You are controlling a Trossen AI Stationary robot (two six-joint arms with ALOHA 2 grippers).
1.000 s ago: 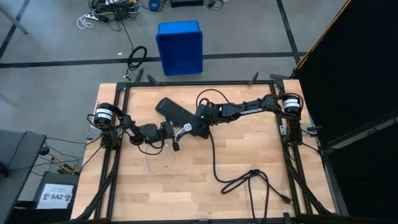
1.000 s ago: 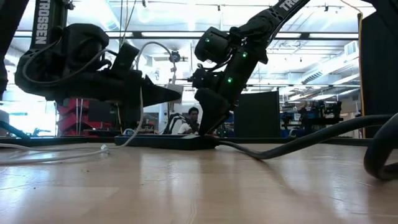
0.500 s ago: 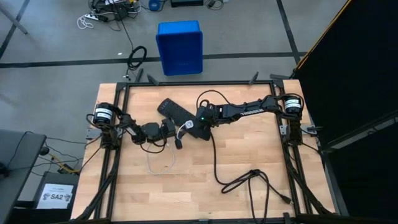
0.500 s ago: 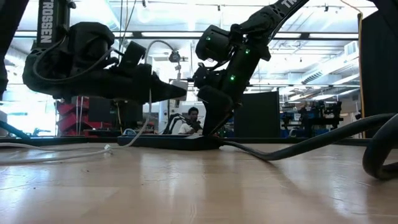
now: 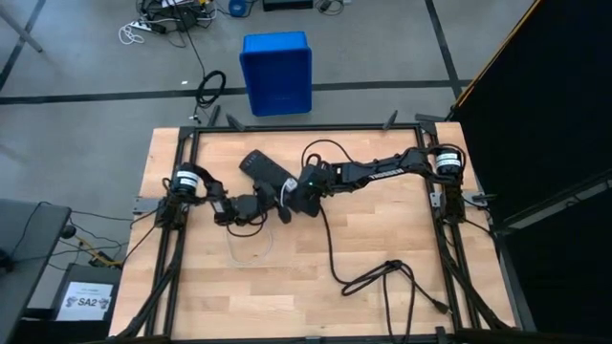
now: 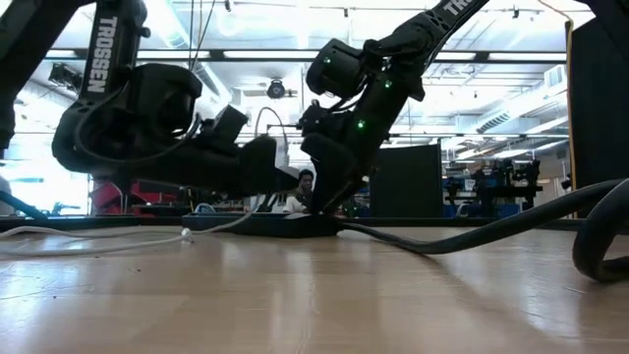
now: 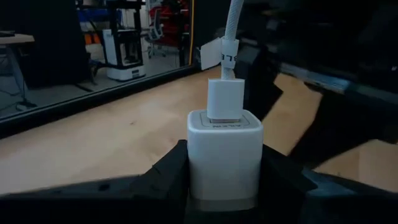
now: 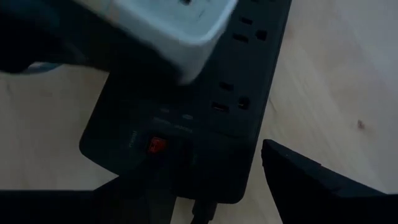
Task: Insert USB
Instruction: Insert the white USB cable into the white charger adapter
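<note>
1. A white charger block point(image 7: 224, 155), its white cable point(image 7: 234, 25) plugged into its face, sits clamped between the left gripper's point(image 5: 277, 206) fingers.
2. The block hangs just above a black power strip point(image 8: 205, 124) on the wooden table point(image 5: 382, 239).
3. The right gripper point(image 5: 298, 199), fingers spread and holding nothing, straddles the strip's switch end.

The wooden table point(image 5: 382, 239) stands on a grey floor point(image 5: 86, 96) with dark lines. A blue bin point(image 5: 276, 73) sits behind it. A black wall point(image 5: 545, 105) is on one side. Long ceiling lights point(image 6: 265, 54) shine in the big room.
</note>
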